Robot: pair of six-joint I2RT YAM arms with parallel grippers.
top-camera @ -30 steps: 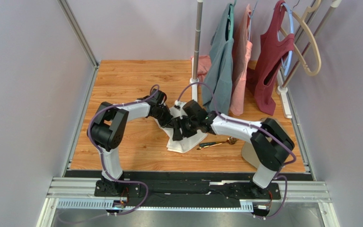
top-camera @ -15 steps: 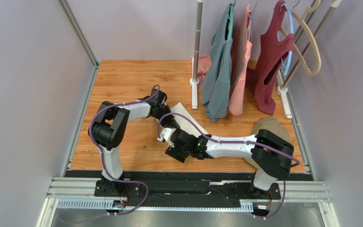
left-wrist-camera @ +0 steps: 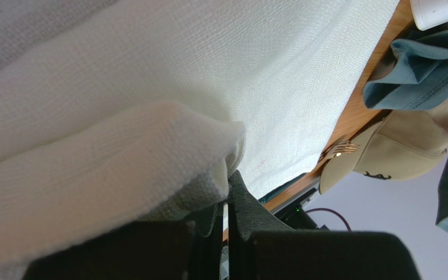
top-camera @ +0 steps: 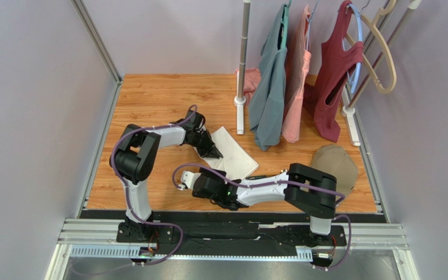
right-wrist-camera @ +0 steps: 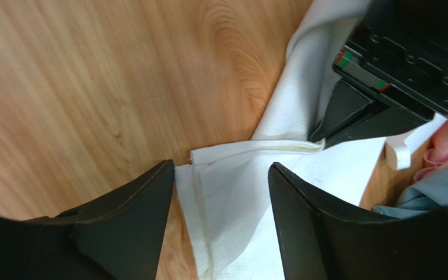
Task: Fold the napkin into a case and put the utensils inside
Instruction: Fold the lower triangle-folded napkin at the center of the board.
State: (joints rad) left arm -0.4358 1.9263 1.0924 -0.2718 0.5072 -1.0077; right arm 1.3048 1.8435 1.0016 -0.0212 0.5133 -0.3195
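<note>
The white napkin (top-camera: 238, 157) lies partly folded on the wooden table. My left gripper (top-camera: 213, 153) is shut on a fold at its left edge, seen close up in the left wrist view (left-wrist-camera: 227, 181), where the cloth (left-wrist-camera: 267, 76) fills the frame. My right gripper (top-camera: 200, 181) is open and empty, just off the napkin's near-left corner (right-wrist-camera: 249, 198), with its fingers spread on either side (right-wrist-camera: 221, 166). The left gripper's fingers (right-wrist-camera: 349, 116) show beyond it. A utensil's gold fork head (left-wrist-camera: 338, 150) lies past the napkin's right side. In the top view a dark handle (top-camera: 259, 176) peeks out by the right arm. No spoon shows.
A tan cap (top-camera: 334, 163) lies right of the napkin, also in the left wrist view (left-wrist-camera: 401, 146). A clothes rack with hanging teal, pink and maroon garments (top-camera: 279, 76) stands at the back, its white pole foot (top-camera: 241, 116) just behind the napkin.
My right gripper has let go of the napkin and swung toward the near left, low over the table. The napkin has dropped flatter. The left gripper has kept its hold.
</note>
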